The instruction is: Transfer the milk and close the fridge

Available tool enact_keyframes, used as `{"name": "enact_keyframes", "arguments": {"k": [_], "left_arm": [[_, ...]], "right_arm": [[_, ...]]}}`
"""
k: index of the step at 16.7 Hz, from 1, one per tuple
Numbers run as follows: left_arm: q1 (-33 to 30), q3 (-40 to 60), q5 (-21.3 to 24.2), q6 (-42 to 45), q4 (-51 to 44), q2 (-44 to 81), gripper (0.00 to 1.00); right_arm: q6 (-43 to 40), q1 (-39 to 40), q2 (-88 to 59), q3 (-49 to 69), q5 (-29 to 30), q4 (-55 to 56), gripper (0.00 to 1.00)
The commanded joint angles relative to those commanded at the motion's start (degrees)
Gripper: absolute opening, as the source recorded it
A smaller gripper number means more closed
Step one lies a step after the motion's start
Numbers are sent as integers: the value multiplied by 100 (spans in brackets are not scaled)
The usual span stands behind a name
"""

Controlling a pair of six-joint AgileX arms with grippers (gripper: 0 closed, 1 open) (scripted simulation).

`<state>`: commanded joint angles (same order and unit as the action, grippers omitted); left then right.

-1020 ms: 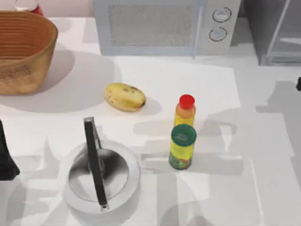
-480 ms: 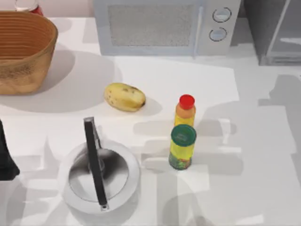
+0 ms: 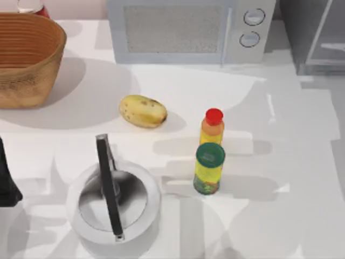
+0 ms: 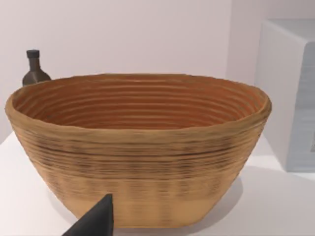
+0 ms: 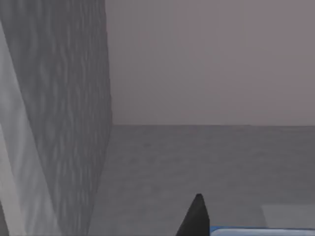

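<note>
The white tabletop (image 3: 280, 216) spans the top view. At 12 o'clock stands the microwave (image 3: 178, 29), its two dials on the 3 o'clock side. The grey fridge (image 3: 318, 38) takes the corner at 1 o'clock, just beside the microwave. In the right wrist view, a grey textured fridge wall (image 5: 59, 123) rises on one side, with a dim grey floor and back wall beyond it.

The woven basket (image 3: 27, 59) sits at 10 o'clock. The left wrist view faces the basket side-on, with a dark bottle (image 4: 34, 69) behind its rim. At 7 o'clock rests a round white kettle (image 3: 81, 216) with a black handle across its top.

A yellow potato (image 3: 142, 111) lies just toward 11 o'clock from the tabletop's middle. The red-capped bottle (image 3: 213, 127) stands upright near the middle. The green-capped bottle (image 3: 208, 168) stands just beside it at its 6 o'clock.

The milk (image 5: 261, 230) shows in the right wrist view as a thin blue edge. It is low inside the fridge space, just beside the right tool (image 5: 196, 219). Whether that tool is spread, pressed together or pinching the milk cannot be told.

The left arm (image 3: 6, 183) is parked at the tabletop's 8 o'clock edge. The left tool (image 4: 93, 223) faces the basket, apart from it. Its state cannot be told either.
</note>
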<state>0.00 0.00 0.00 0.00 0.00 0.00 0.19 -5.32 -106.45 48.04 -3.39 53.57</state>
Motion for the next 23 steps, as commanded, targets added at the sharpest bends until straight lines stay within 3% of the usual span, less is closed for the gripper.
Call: {"name": "enact_keyframes", "arguments": {"k": [10, 22, 23], "left_arm": [[0, 0, 0, 0, 0, 0, 100], [0, 0, 0, 0, 0, 0, 100], [0, 0, 0, 0, 0, 0, 100]], "right_arm": [[-131, -601, -1929, 2566, -633, -1263, 0], [-162, -612, -2017, 2647, -702, -1351, 0], [-162, -612, -2017, 2647, -702, -1351, 8]]}}
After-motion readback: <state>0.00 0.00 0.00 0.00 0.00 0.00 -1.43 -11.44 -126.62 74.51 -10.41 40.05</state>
